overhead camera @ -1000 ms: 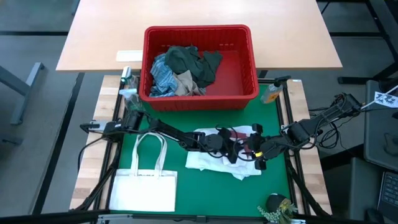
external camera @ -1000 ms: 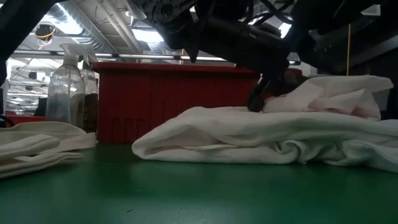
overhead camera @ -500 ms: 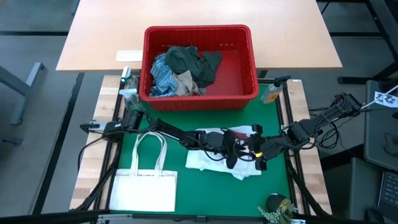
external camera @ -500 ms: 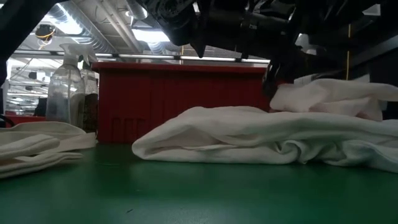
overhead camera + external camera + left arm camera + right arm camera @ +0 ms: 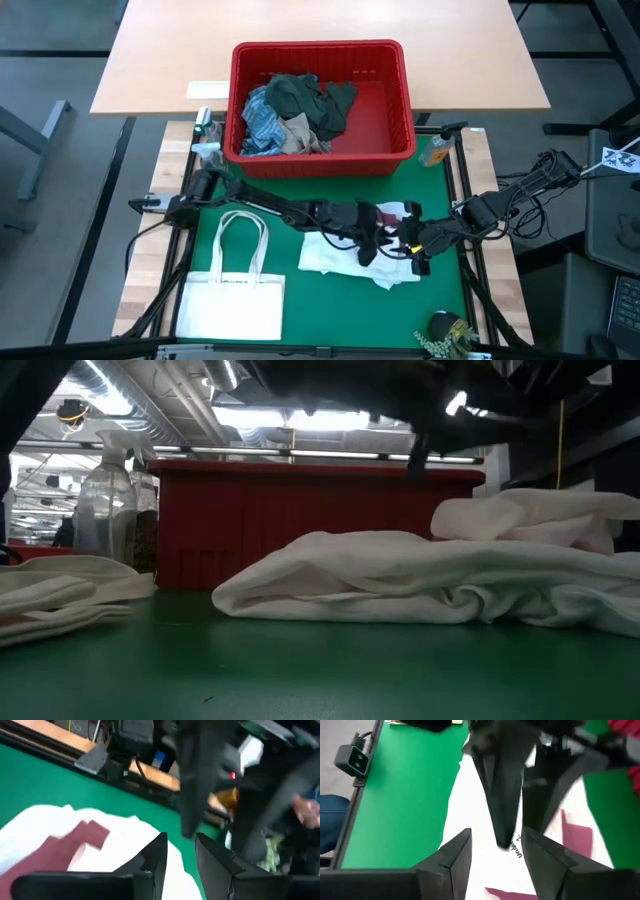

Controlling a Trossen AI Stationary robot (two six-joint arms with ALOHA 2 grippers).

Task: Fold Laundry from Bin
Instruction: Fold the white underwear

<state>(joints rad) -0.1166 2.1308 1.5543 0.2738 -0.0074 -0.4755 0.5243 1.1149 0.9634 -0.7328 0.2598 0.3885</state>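
Note:
A white garment [image 5: 335, 258] with maroon patches [image 5: 75, 845] lies crumpled on the green mat [image 5: 250, 235]. My left gripper [image 5: 367, 250] hangs open above its middle, fingers [image 5: 157, 855] apart with nothing between them. My right gripper [image 5: 415, 255] stands open over the garment's right part, facing the left one, whose fingers [image 5: 500, 795] show in the right wrist view. The red bin [image 5: 320, 160] stands at the mat's far edge. It holds more laundry [image 5: 295, 115]: striped blue, tan and dark green pieces.
A flat white tote bag [image 5: 232, 300] lies on the mat's near left. A spray bottle [image 5: 105, 500] stands left of the bin, an orange object [image 5: 437, 150] right of it. A small plant [image 5: 445, 335] sits at the near right corner.
My left gripper has risen off the white garment, from its upper fold to well above the pile. The garment stays heaped on the mat, its upper fold shifted a little. My right gripper has kept still.

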